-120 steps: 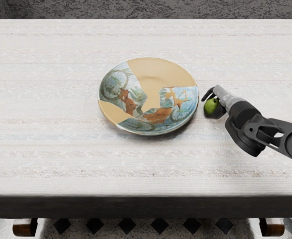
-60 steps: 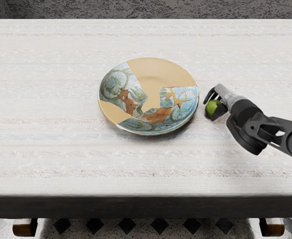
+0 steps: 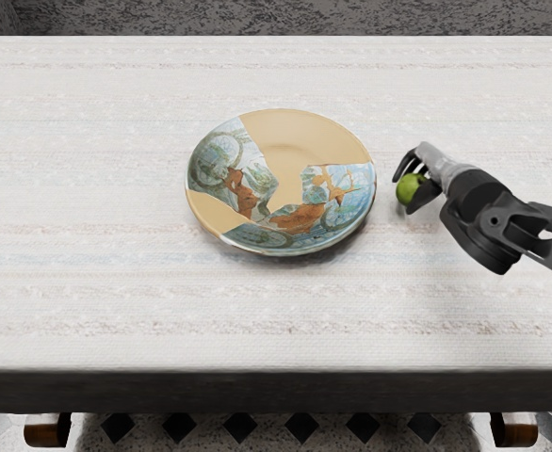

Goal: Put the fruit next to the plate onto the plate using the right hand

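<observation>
A small green fruit [image 3: 408,188] sits inside the curled dark fingers of my right hand [image 3: 415,181], just right of the plate and slightly above the table. The right arm [image 3: 502,226] comes in from the picture's right edge. The patterned plate [image 3: 281,179], tan with blue-green and orange drawings, lies at the table's middle with nothing on it. A narrow gap separates the fruit from the plate's right rim. The left arm does not show.
The pale woven tabletop [image 3: 116,264] stretches wide on all sides of the plate. Its dark front edge [image 3: 276,391] runs along the bottom of the view.
My right hand has closed around the green fruit and risen a little, shifting up and slightly right; the fruit's shadow on the table has gone. The plate has not moved.
</observation>
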{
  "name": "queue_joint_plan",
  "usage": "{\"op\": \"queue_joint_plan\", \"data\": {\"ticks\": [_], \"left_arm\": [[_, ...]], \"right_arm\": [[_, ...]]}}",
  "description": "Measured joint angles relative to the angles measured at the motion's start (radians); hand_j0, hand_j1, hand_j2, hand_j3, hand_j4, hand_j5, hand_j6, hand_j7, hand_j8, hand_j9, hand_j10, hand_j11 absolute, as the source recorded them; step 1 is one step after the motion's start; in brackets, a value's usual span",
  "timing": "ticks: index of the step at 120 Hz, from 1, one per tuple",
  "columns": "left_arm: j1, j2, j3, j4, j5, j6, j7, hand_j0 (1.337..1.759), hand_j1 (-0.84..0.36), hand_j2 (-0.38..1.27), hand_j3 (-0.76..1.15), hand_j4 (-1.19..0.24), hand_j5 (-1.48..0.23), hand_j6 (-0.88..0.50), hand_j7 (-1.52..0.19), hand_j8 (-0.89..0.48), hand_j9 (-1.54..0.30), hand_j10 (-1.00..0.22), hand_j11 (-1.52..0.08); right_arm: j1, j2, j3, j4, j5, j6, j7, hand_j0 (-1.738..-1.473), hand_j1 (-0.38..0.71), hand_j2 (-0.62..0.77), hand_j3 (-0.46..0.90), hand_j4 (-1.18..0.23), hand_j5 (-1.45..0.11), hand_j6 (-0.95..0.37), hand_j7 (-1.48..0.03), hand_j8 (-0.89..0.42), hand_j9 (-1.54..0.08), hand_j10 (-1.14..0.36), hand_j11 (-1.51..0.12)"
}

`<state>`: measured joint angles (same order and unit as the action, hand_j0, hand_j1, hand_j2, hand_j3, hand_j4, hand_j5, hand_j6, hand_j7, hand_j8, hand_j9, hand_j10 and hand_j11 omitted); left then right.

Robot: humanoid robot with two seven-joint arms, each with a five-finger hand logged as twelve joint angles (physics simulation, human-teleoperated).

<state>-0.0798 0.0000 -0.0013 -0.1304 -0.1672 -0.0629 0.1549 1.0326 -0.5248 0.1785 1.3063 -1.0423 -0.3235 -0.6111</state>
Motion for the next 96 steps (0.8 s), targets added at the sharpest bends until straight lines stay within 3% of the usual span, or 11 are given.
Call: {"op": "queue_joint_plan", "data": {"ticks": [50, 96], "left_arm": [[0.0, 0.0, 0.0, 0.0, 0.0, 0.0, 0.0, 1.658, 0.32, 0.0, 0.0, -0.02, -0.03, -0.02, -0.03, -0.02, -0.03, -0.02, -0.03], [0.001, 0.0, 0.0, 0.0, 0.0, 0.0, 0.0, 1.658, 0.32, 0.0, 0.0, -0.02, -0.03, -0.02, -0.03, -0.02, -0.03, -0.02, -0.03]], "right_arm": [[0.065, -0.009, 0.08, 0.034, 0.0, 0.124, 0.0, -1.652, 0.32, 0.36, 0.0, -0.69, -1.05, -0.43, -0.96, -0.3, -1.02, -0.49, -1.02], [0.111, 0.083, 0.08, 0.044, -0.002, 0.14, 0.0, -1.654, 0.32, 0.36, 0.0, -0.68, -1.06, -0.43, -0.96, -0.3, -1.02, -0.49, -1.02]]}}
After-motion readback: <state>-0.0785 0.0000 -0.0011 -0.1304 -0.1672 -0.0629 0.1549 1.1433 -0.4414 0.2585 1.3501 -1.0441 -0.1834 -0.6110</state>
